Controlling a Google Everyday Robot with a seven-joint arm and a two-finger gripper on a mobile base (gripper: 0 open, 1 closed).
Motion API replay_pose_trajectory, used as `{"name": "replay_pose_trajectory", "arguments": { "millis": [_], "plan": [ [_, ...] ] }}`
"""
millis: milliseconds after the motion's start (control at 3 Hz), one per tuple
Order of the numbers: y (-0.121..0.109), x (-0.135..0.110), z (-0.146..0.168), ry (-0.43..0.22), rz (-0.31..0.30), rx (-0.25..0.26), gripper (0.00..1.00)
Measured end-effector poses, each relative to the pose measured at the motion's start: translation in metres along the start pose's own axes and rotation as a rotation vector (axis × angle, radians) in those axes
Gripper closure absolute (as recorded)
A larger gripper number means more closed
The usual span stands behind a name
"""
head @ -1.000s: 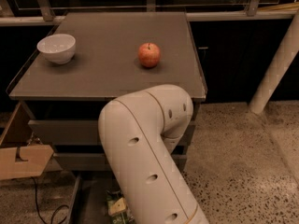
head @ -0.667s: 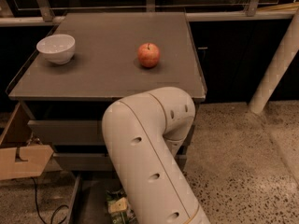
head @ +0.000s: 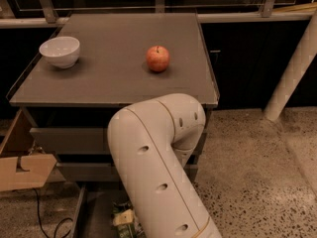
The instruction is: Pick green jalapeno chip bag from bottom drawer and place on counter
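Observation:
The counter [head: 119, 58] is a flat grey-brown top in the upper middle. The bottom drawer [head: 94, 214] is pulled open at the bottom left; its left wall and part of its floor show. A small piece of the green jalapeno chip bag [head: 124, 217], green with pale patches, shows in the drawer beside the arm. My white arm [head: 156, 162] reaches from the bottom middle down in front of the drawers and covers most of the drawer. My gripper is out of view behind the arm.
A white bowl [head: 60, 51] stands at the counter's left and a red apple [head: 157, 58] near its middle. A cardboard box [head: 22, 170] and a black cable [head: 47, 219] lie at the left. A white post [head: 292, 73] leans at the right over speckled floor.
The arm's elbow has shifted slightly to the right. The bowl, the apple and the drawer have not moved.

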State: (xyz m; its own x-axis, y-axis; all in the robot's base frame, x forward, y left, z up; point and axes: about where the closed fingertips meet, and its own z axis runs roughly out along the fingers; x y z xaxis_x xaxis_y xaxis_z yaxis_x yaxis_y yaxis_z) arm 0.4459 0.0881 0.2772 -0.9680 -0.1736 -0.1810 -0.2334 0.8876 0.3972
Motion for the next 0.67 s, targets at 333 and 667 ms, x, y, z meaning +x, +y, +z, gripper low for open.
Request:
{"name": "replay_pose_trajectory", "arguments": {
  "millis": [333,667],
  "plan": [
    [-0.0026,0.0039,0.0315,0.032,0.02,-0.002,0.0],
    [-0.005,0.0042,0.0354,0.036,0.029,-0.001,0.0]
  ]
}}
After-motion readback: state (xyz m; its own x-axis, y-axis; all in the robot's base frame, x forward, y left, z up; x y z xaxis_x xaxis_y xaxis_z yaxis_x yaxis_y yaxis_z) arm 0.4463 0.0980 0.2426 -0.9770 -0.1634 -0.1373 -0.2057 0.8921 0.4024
